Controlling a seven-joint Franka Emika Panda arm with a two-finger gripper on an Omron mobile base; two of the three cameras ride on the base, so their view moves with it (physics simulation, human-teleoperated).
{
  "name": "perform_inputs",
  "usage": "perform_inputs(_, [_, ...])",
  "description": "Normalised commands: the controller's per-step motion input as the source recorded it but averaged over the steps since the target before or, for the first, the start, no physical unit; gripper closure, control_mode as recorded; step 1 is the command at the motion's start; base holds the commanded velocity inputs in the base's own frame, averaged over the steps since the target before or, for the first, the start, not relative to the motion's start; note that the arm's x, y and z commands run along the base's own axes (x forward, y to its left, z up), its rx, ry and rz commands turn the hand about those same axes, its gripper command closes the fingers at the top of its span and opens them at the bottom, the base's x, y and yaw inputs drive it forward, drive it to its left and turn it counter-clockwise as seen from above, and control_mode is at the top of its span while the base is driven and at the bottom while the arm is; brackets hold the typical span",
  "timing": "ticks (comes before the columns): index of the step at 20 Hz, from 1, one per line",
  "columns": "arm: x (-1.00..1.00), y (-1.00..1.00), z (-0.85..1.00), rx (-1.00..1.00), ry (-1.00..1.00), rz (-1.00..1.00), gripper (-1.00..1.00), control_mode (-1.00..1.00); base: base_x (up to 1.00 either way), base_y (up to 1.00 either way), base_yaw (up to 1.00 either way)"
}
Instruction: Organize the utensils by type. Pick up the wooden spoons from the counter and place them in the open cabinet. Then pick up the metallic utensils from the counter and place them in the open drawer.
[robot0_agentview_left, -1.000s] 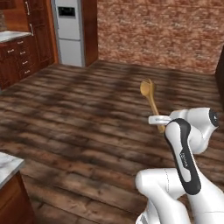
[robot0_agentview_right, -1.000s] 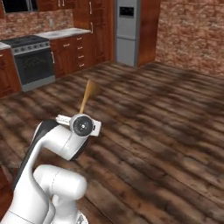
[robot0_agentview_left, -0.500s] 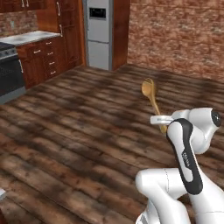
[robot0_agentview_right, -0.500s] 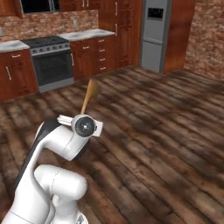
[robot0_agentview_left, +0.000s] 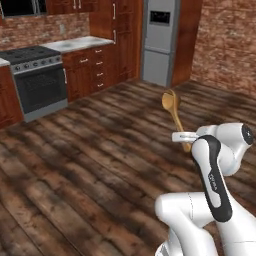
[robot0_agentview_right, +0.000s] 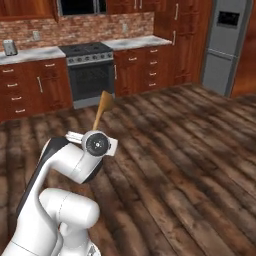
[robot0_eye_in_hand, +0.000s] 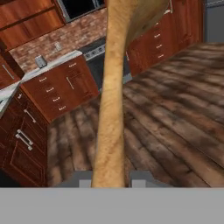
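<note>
Your fingers (robot0_eye_in_hand: 111, 178) are closed on the handle of 1 wooden spoon (robot0_agentview_left: 175, 114), the larger orange-brown one with the round bowl. In the hand view the 2 finger tips (robot0_eye_in_hand: 83, 178) sit at either side of the handle, pressed against it, and the handle runs straight up from between them to the top edge, where the bowl begins. In the left base view the spoon rises from the fingers (robot0_agentview_left: 184, 141) at a slight tilt, its bowl uppermost and leaning away from the white arm (robot0_agentview_left: 215, 170). In the right base view you see the spoon (robot0_agentview_right: 102, 111) edge-on, as a slim tan blade standing above the fingers (robot0_agentview_right: 90, 131) and the round wrist of the arm.

Everything else lies well beyond the fingers, across a dark wooden plank floor (robot0_agentview_right: 190, 165). Straight ahead of the spoon in the right base view stands a black stove (robot0_agentview_right: 90, 75) set into a run of reddish-brown cabinets (robot0_agentview_right: 30, 90) with a pale tabletop (robot0_agentview_right: 30, 52). A brick wall (robot0_agentview_right: 75, 27) backs them. To the side of the stove, further from the fingers, stands a grey steel refrigerator (robot0_agentview_left: 159, 42) between tall wooden cabinet panels. The hand view looks past the spoon (robot0_eye_in_hand: 111, 87) toward the same drawers and stove.
</note>
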Motion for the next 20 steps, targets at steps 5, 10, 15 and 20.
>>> perform_inputs(5, [0.00,0.00,0.00,0.00,0.00,0.00,1.00,1.00,1.00,-0.08,0.39])
perform_inputs(10, [0.00,0.00,0.00,0.00,0.00,0.00,1.00,1.00,0.97,-0.17,0.38])
perform_inputs(15, [0.00,0.00,0.00,0.00,0.00,0.00,1.00,1.00,0.92,-0.23,0.37])
perform_inputs(20, [0.00,0.00,0.00,0.00,0.00,0.00,1.00,1.00,0.93,-0.20,0.35])
